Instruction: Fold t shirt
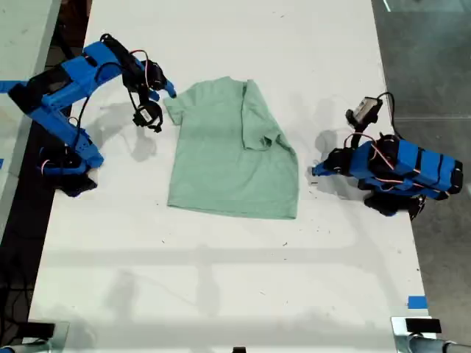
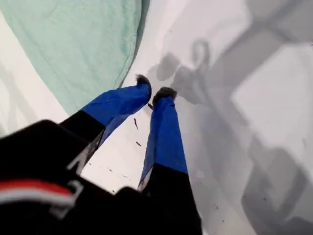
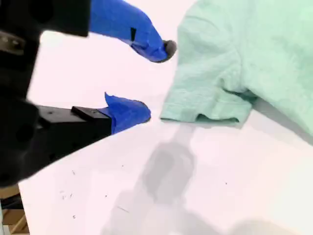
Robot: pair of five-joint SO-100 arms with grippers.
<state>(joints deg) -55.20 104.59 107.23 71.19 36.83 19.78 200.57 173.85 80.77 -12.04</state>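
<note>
My second gripper point(image 3: 154, 81) hovered half open just beside the t shirt point(image 1: 228, 151) sleeve, while my first gripper point(image 2: 155, 93) hung nearly closed, empty, over the table point(image 1: 221, 279).

Ext cam overhead, wrist cams close, prob. oblique

You see the t shirt point(image 1: 228, 158) lying flat on the white table point(image 1: 221, 279) — pale mint green, lightly wrinkled. Its side toward the exterior view's right is folded inward over the body — the opposite sleeve still spread out.
</note>
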